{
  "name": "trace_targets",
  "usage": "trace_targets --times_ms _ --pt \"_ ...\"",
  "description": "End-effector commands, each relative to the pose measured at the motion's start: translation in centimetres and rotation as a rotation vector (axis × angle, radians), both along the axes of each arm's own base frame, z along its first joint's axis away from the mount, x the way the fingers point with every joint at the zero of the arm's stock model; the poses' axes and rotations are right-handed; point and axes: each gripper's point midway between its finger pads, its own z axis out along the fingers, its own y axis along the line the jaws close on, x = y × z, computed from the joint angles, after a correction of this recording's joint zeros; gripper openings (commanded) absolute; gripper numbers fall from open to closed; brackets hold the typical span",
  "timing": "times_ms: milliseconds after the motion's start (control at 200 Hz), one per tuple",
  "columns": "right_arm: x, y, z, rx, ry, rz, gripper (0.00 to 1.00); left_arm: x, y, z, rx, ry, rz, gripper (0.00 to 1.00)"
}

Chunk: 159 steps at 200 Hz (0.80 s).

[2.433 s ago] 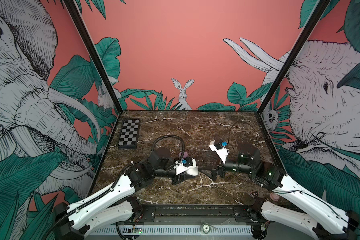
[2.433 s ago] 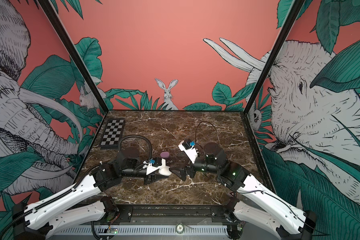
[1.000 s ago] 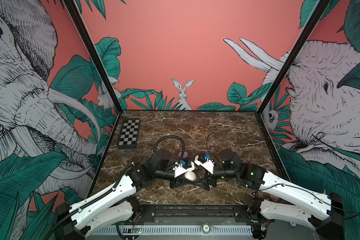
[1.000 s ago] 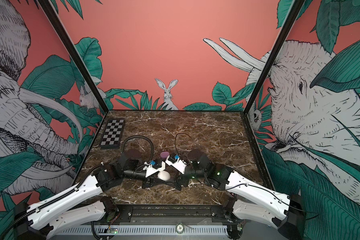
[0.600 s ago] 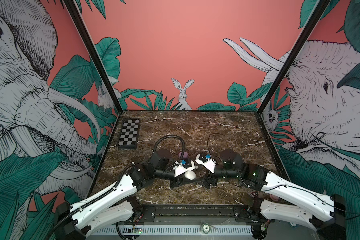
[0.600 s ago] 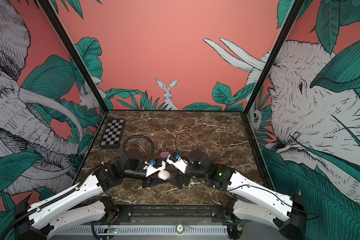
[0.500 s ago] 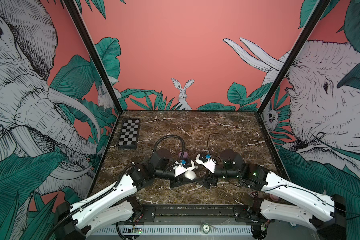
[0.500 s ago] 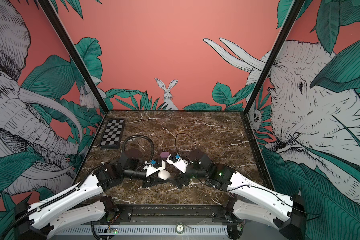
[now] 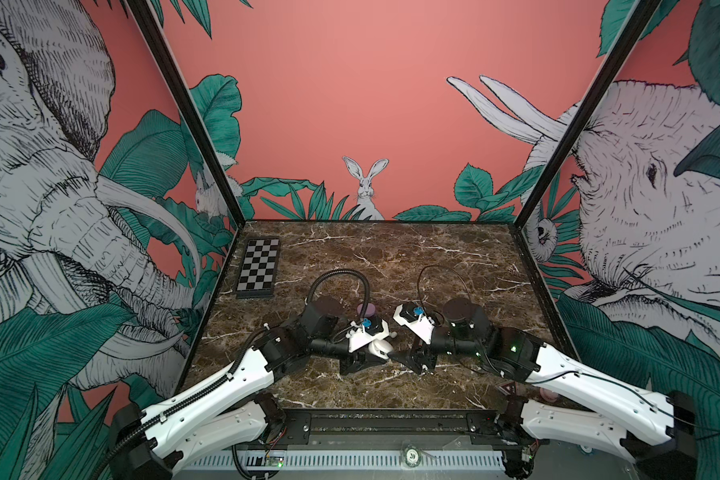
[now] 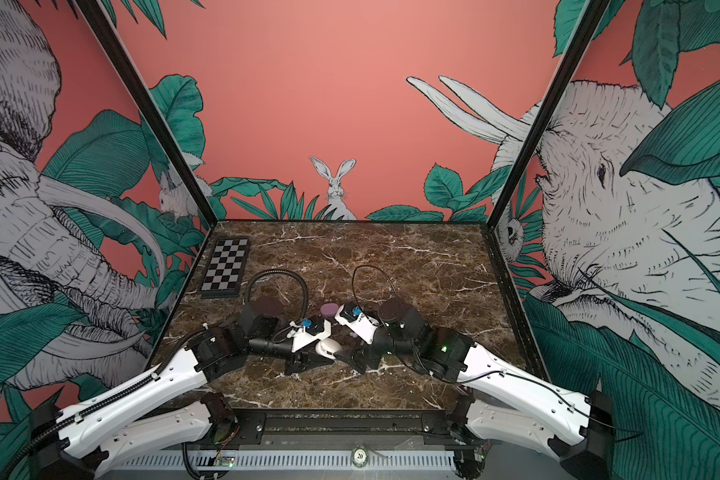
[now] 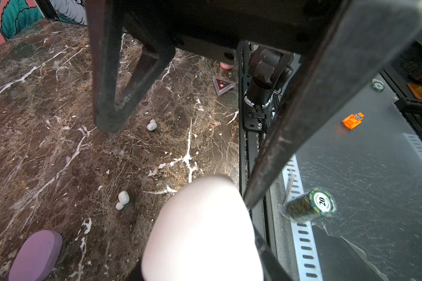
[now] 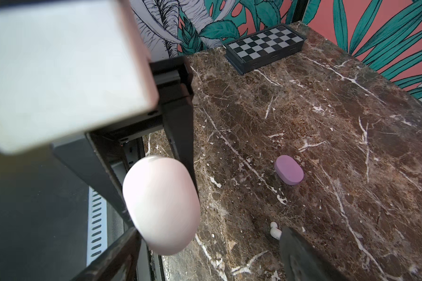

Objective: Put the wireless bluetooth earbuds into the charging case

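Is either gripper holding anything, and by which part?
The left gripper pinches the white pill-shaped plastic case across its sides near one end; the right gripper is open, empty.

The white charging case (image 10: pixel 328 347) is a smooth, pill-shaped shell with its lid shut, clamped in the left hand (image 10: pixel 316 355) near the front middle of the tabletop. At about 12 o'clock from it in both top views lies the purple charging case (image 9: pixel 366 309), also shut, flat on the marble. Two white earbuds sit loose on the tabletop, outside both cases: one white earbud (image 11: pixel 122 200) lies near the white case and another (image 11: pixel 151 125) lies farther off, with the two well apart.
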Motion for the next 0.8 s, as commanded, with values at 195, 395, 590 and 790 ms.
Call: trace_targets --times_ms 195,395,590,790 --pt "2.1 -0.4 2.2 0.037 -0.077 -0.1 0.87 -1.2 -0.2 0.4 -0.027 0.007 -0.065 0.0" --pt "1.2 -0.1 2.6 0.072 -0.066 -0.059 0.87 -1.2 -0.2 0.3 -0.025 0.01 -0.064 0.0" --pt "0.9 0.1 2.7 0.076 -0.065 -0.032 0.72 -1.2 -0.2 0.3 -0.027 0.011 -0.065 0.0" --pt "0.4 0.6 2.7 0.08 -0.048 0.005 0.56 -1.2 -0.2 0.4 -0.027 0.011 -0.064 0.0"
